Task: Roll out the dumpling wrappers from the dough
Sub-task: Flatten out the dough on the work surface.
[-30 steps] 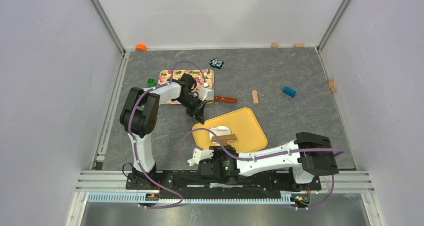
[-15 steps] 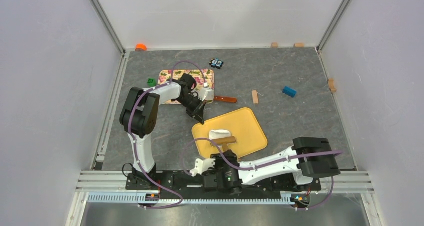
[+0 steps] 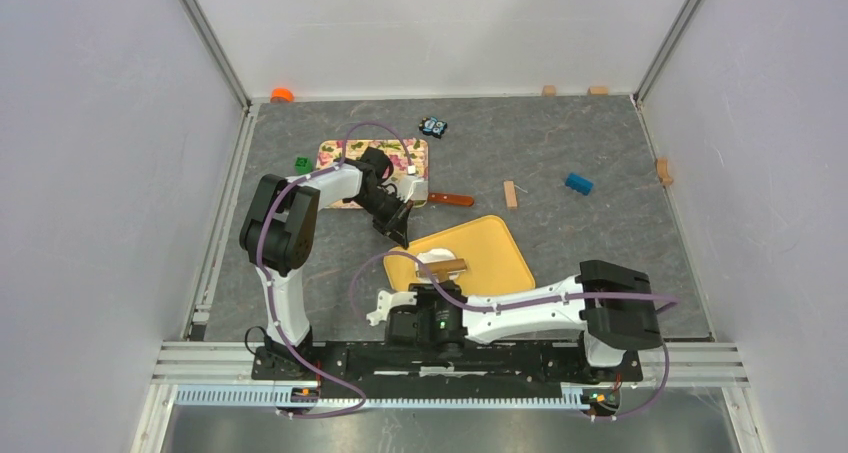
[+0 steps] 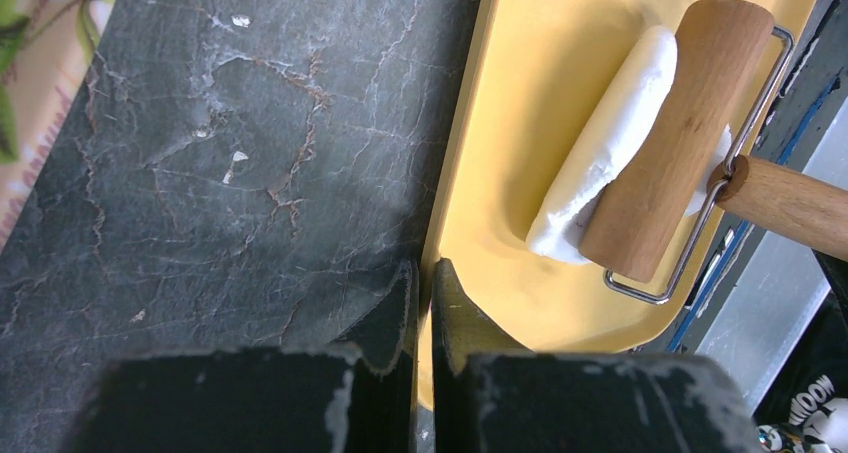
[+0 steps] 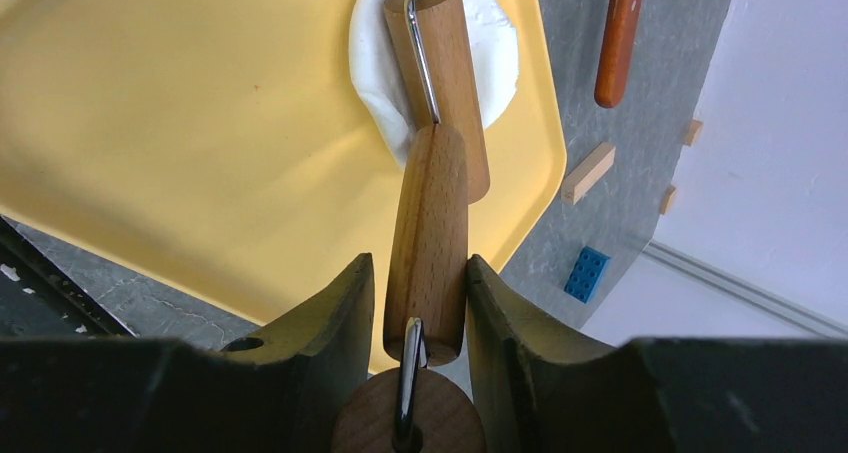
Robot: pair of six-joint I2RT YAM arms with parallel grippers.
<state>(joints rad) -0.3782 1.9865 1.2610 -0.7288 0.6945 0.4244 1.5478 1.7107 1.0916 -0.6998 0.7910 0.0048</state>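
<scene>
Dough (image 5: 372,73): lying on board (image 5: 200,123) under roller (image 5: 447,73), dead ahead of right hand (image 5: 418,273), where I am gripping the roller's handle lengthwise; left hand (image 4: 425,283) is pinching the board's rim.

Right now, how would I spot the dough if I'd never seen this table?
Find the big yellow plastic tray mid-table. On its left part, under a small wooden roller, lies a soft white flattened dough patch. It is the only white thing on the tray.
</scene>
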